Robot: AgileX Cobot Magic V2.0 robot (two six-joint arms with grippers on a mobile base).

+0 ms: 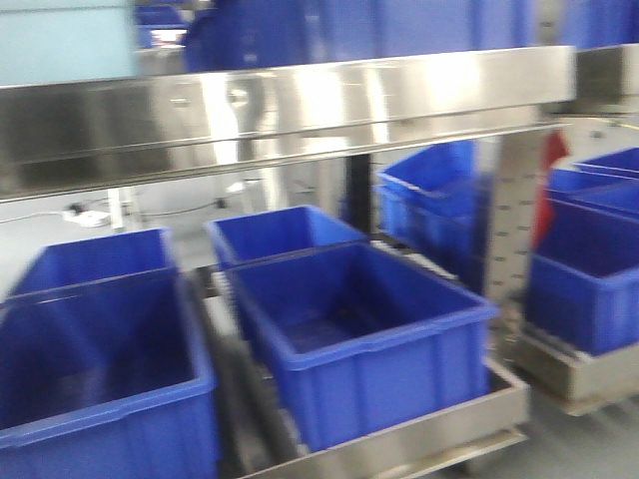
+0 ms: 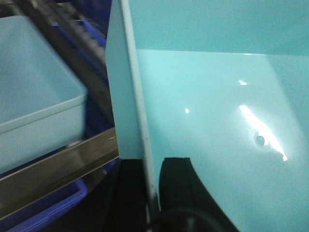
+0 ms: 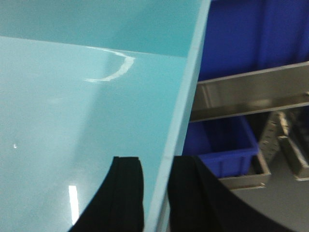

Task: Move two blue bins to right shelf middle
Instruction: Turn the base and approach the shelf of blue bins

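Both wrist views are filled by one blue bin, which looks pale turquoise in them. My left gripper (image 2: pixel 153 186) is shut on the bin's left wall (image 2: pixel 133 96), one black finger on each side of it. My right gripper (image 3: pixel 157 191) is shut on the bin's right wall (image 3: pixel 186 96) in the same way. The bin's bare floor (image 2: pixel 217 121) shows inside. Neither gripper shows in the blurred front view. Several more blue bins stand there, the nearest one (image 1: pixel 359 329) on the bottom level.
A steel shelf beam (image 1: pixel 300 110) crosses the front view above the bins (image 1: pixel 100 379). The right shelf unit (image 1: pixel 589 289) holds more blue bins on a steel tray. Another pale-looking bin (image 2: pixel 34 96) sits left of the held one, above a steel rail (image 2: pixel 58 164). A blue bin (image 3: pixel 227 145) lies under a steel ledge (image 3: pixel 251 92).
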